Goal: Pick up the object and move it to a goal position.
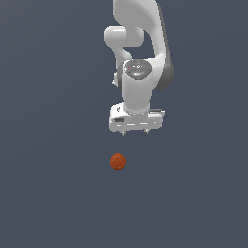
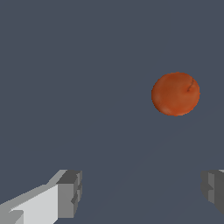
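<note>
Across the exterior view's left there is only the plain dark bench (image 1: 43, 193), with nothing standing on it. Near the middle lies the object (image 1: 118, 161), a small orange-red ball with a mottled skin, resting on the bench and untouched. Just above it and a little toward the exterior view's right hangs the white gripper (image 1: 136, 132), pointing down from the arm (image 1: 140, 58), apart from the ball.

In the wrist view the ball (image 2: 175, 94) shows a faint crease or stem mark on its surface. One grey fingertip (image 2: 70, 193) and the other at the far edge stand wide apart, so the jaws are fully spread and hold nothing. The ball does not sit between them; it lies off the line joining them.

The ball looks light and fairly rigid, though the pictures cannot confirm that. Being round and smooth, it would probably roll at the slightest nudge and could squirt out of a pinch placed too high or too low. The soundest hold seems to be across its widest girth, pads level with its centre, the jaws centred over it before they descend.
</note>
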Motion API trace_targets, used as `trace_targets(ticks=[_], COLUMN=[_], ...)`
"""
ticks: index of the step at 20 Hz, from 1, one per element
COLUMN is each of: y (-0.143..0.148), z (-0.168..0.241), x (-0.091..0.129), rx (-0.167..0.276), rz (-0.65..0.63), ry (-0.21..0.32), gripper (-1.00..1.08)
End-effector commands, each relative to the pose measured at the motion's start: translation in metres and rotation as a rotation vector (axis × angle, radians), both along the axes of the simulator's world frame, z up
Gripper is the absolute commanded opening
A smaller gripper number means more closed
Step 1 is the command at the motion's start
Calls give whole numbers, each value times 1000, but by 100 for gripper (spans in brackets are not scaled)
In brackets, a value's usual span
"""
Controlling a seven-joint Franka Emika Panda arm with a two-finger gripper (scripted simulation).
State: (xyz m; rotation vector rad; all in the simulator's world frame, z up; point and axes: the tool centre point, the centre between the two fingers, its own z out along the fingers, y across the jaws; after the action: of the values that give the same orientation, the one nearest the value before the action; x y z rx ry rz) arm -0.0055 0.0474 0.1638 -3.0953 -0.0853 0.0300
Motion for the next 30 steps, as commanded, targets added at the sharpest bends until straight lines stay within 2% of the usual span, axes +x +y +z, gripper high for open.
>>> trace_targets(ticks=[1, 8, 15, 30], y=[6, 3, -1, -23], z=[2, 0, -4, -24], x=[1, 2, 9, 34], rx=[6, 4, 0, -14], rz=[3, 24, 106, 456], ry=[-5, -5, -9, -23], gripper=[100, 100, 100, 100])
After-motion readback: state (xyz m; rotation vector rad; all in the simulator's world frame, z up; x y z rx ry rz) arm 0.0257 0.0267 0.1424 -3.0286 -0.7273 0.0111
